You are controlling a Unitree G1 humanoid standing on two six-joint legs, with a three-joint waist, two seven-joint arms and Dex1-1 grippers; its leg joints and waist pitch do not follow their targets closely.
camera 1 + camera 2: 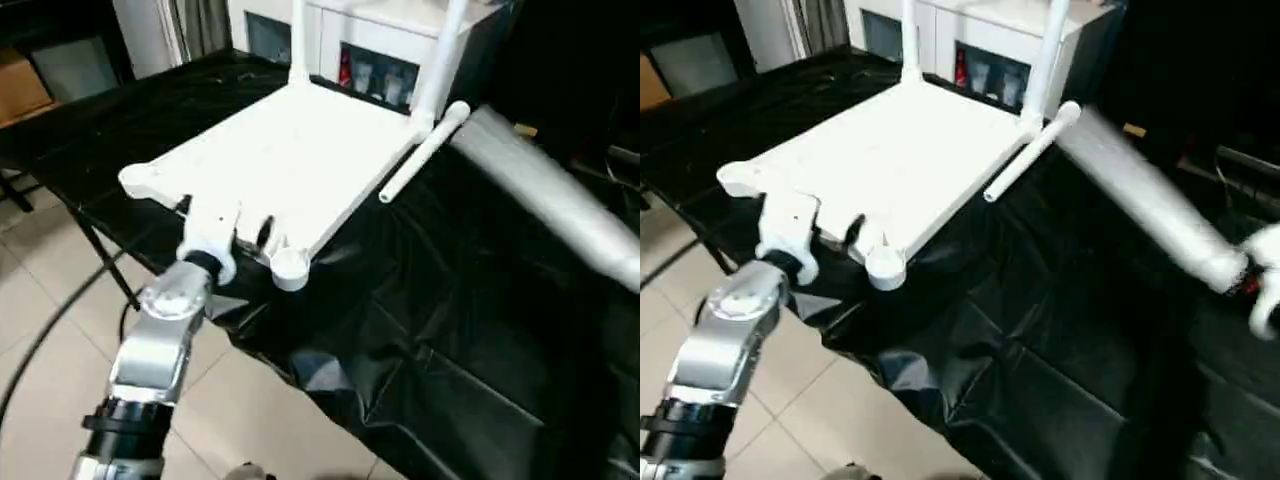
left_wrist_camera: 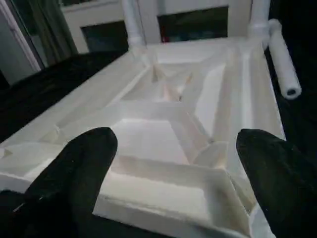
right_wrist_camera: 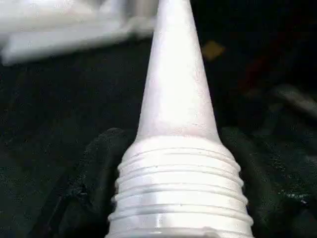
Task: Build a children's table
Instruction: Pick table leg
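Note:
The white tabletop [image 1: 280, 150] lies upside down on the black-covered table, its ribbed underside [image 2: 163, 134] facing up. Two white legs [image 1: 297, 40] [image 1: 442, 60] stand upright in its far corner sockets. A third leg [image 1: 420, 158] lies loose along its right edge. My left gripper [image 1: 225, 222] is open at the tabletop's near edge, its black fingers [image 2: 81, 163] wide apart over the rim. My right gripper [image 3: 173, 148] is shut on the threaded end of a fourth leg [image 1: 1150, 195], which slants up towards the far right corner.
A black sheet [image 1: 450, 330] covers the work table and hangs over its near edge. A white glass-door cabinet [image 1: 380, 60] stands right behind the tabletop. Tiled floor [image 1: 60, 290] with a black cable [image 1: 50, 330] lies at the lower left.

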